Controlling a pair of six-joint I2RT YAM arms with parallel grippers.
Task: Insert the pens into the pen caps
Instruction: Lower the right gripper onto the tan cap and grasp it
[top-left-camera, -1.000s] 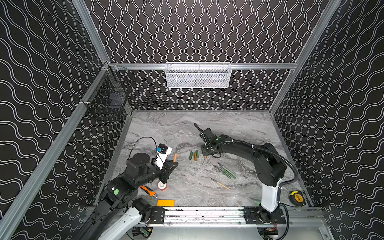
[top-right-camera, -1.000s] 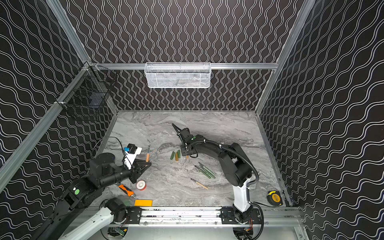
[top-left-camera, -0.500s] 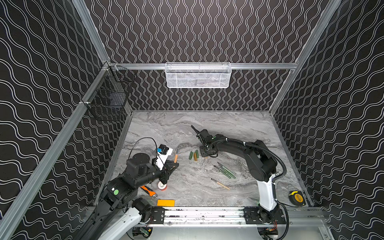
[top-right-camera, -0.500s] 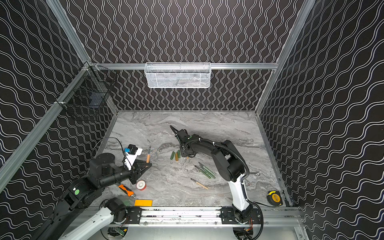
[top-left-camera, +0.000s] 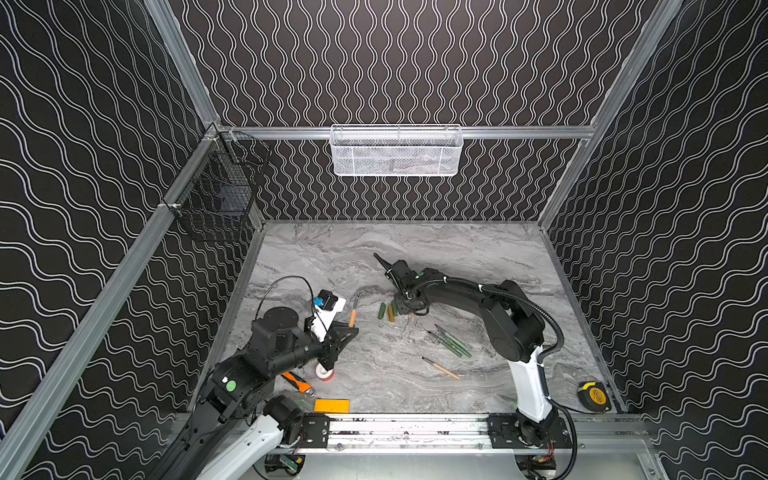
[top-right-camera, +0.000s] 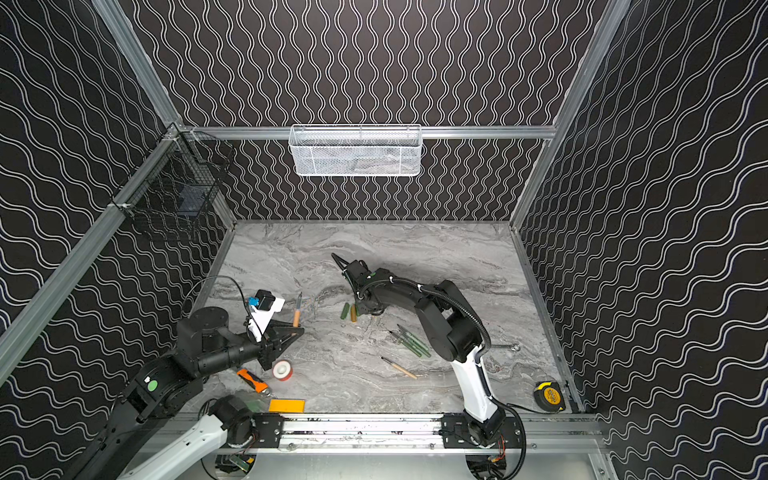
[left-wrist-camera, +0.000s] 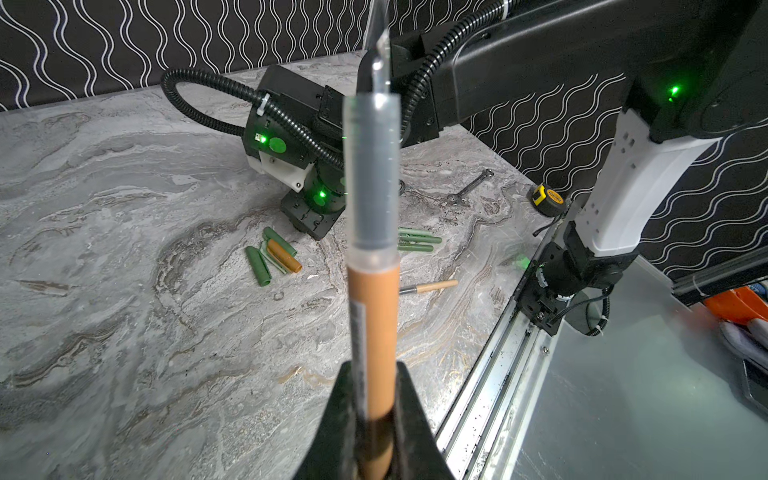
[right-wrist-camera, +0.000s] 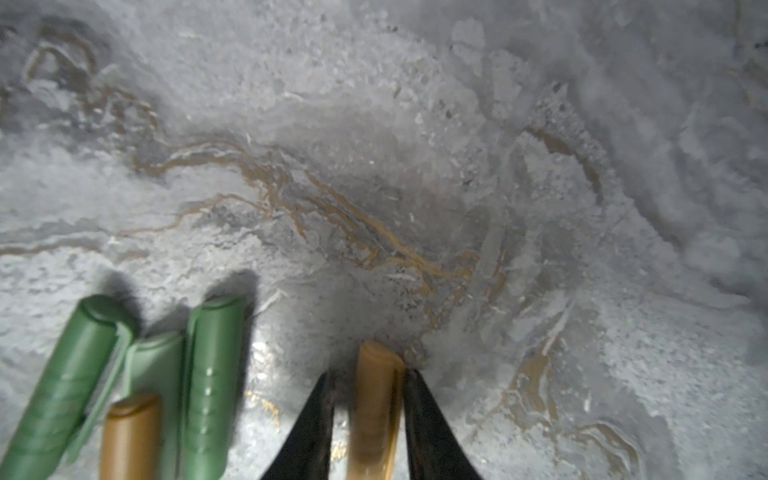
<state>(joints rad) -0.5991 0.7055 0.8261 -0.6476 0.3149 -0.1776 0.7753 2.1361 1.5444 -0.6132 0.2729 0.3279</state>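
**Item 1.** Left gripper (left-wrist-camera: 372, 368): the jaws are clamping the rear of a tan-barrelled pen with a translucent grey front section (left-wrist-camera: 374, 316). The pen is pointing away from the wrist and hanging clear above the grey marbled tabletop (top-left-camera: 374, 249), on the left in both top views.

**Item 2.** Right gripper (right-wrist-camera: 369, 376): it is sitting low at mid-table, with its black fingers (right-wrist-camera: 309, 432) standing on either side of a short mustard-tan pen cap (right-wrist-camera: 376, 415) that is lying flat. One finger is touching the cap and a thin dark line is showing along the other. The jaws are still closing and are not yet gripping it.

**Item 3.** Loose caps: a tight cluster of short caps (top-left-camera: 388, 311) is lying just beside that gripper. It is made up of two dark green caps (right-wrist-camera: 62, 395), a pale green cap (right-wrist-camera: 153, 361) and a second tan cap (right-wrist-camera: 129, 436).

**Item 4.** Loose pens: a bundle of thin green pens (top-left-camera: 451, 344) is lying near the right arm. A single tan pen (top-left-camera: 440, 368) is lying apart from it, toward the front rail.

**Item 5.** Sundries:
- An orange-and-black utility knife (top-left-camera: 297, 381), a red-and-white tape roll (top-left-camera: 324, 372) and an orange card (top-left-camera: 331, 405) are lying by the left arm.
- A yellow tape measure (top-left-camera: 593, 397) is sitting in the front right corner.
- A silver wrench (top-right-camera: 505, 346) is lying behind the right arm.
- A white mesh basket (top-left-camera: 397, 151) is hanging on the rear rail.
- A black wire basket (top-left-camera: 216, 199) is hanging on the left rail.
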